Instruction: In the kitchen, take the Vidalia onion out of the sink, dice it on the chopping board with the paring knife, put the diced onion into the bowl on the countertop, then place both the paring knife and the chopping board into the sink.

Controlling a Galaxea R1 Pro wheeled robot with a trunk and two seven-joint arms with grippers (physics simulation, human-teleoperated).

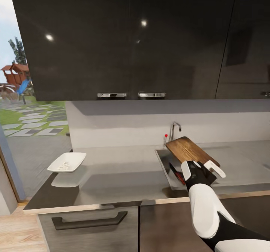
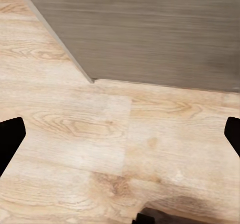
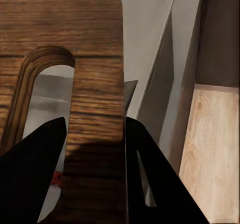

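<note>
My right pincer [image 1: 204,171] is clamped on the chopping board [image 1: 190,150], holding it tilted over the sink [image 1: 164,161]. The paring knife [image 1: 177,173] lies below it in the basin. My left pincer [image 2: 120,136] is spread wide over the wood floor [image 2: 75,134].

The glossy dark-grey table [image 1: 123,177] carries a white bowl [image 1: 67,162] with pale diced bits near its left end, and the sink [image 1: 165,167] is sunk into it towards the right.
</note>
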